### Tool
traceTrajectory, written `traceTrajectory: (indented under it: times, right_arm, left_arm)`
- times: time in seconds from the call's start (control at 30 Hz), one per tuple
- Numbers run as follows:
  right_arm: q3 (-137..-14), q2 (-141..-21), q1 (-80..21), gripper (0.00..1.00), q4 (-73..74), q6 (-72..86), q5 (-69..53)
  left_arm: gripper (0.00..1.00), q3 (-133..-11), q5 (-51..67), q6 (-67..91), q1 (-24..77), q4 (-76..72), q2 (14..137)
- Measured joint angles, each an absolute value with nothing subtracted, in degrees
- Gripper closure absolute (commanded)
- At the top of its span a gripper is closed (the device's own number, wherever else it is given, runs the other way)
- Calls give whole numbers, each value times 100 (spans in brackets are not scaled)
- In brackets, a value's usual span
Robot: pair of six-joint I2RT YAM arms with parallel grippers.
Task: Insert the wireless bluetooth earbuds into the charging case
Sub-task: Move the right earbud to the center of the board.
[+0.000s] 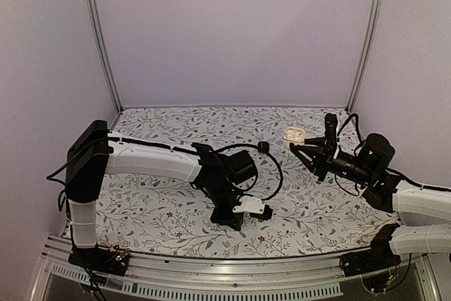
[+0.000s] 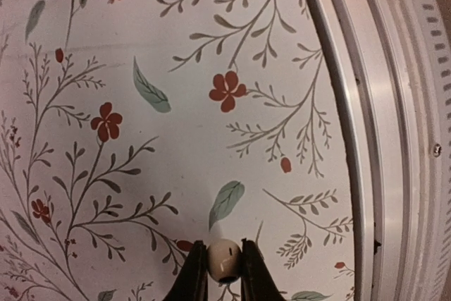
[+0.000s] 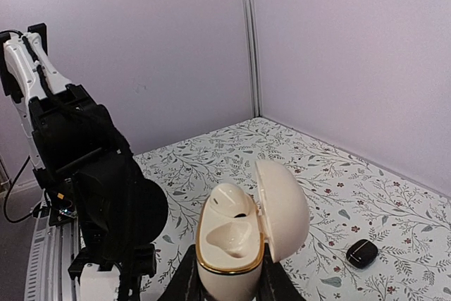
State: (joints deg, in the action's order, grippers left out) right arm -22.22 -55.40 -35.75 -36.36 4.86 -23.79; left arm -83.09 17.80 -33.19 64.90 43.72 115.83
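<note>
A floral-patterned table (image 1: 162,209) is enclosed by lilac walls (image 1: 232,33). A cream earbud (image 2: 224,259) is clamped between the fingers of the left gripper (image 2: 224,273) near the metal rail (image 2: 366,139). The charging case (image 3: 232,244), cream with its lid open, is held upright by the right gripper (image 3: 231,283), and a small black box (image 3: 361,253) is seen lying nearby.

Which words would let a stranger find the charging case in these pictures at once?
Start at the flowered table and find the right gripper. Clamped in it stands the charging case, with its lid open. It is cream with a gold rim, unlike the small black pebble lying loose on the table nearby.
</note>
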Motion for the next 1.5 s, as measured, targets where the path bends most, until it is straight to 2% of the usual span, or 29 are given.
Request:
traceTrajectory:
  times: [0.27,0.53,0.63,0.77,0.93,1.07,1.1,1.17,1.33,1.5]
  right_arm:
    - [-2222,-5535,-3559,100,-3581,447,-2362]
    - [-2222,-5537,-3559,100,-3531,405,-2362]
    - [-2222,-5537,-3559,100,-3496,401,-2362]
    - [-2222,-5537,-3559,100,-3483,397,-2362]
    - [-2222,-5535,-3559,100,-3468,381,-2362]
    - [-2222,-5537,-3559,100,-3468,379,-2359]
    - [-2222,-5535,-3559,100,-3468,377,-2353]
    - [-2222,-5531,-3557,100,-3459,362,-2300]
    - [-2222,-5387,-3505,100,-3332,246,-2126]
    - [-2222,-5120,-3282,100,-3256,148,-1999]
  left_arm:
    - [90,-8403,1752,-3701,6689,4493,11793]
    - [80,-8440,1575,-3837,6707,4508,11926]
    - [69,-8519,1481,-3833,6713,4539,12022]
    - [49,-8578,1393,-3774,6726,4576,12068]
    - [40,-8641,1258,-3697,6746,4617,12060]
    - [29,-8663,1076,-3461,6775,4609,11848]
    - [23,-8663,991,-3330,6788,4600,11712]
    - [3,-8680,773,-3063,6820,4582,11384]
    - [0,-9056,-64,-2095,6871,4659,10785]
    - [0,-9697,-355,-899,6779,5339,11126]
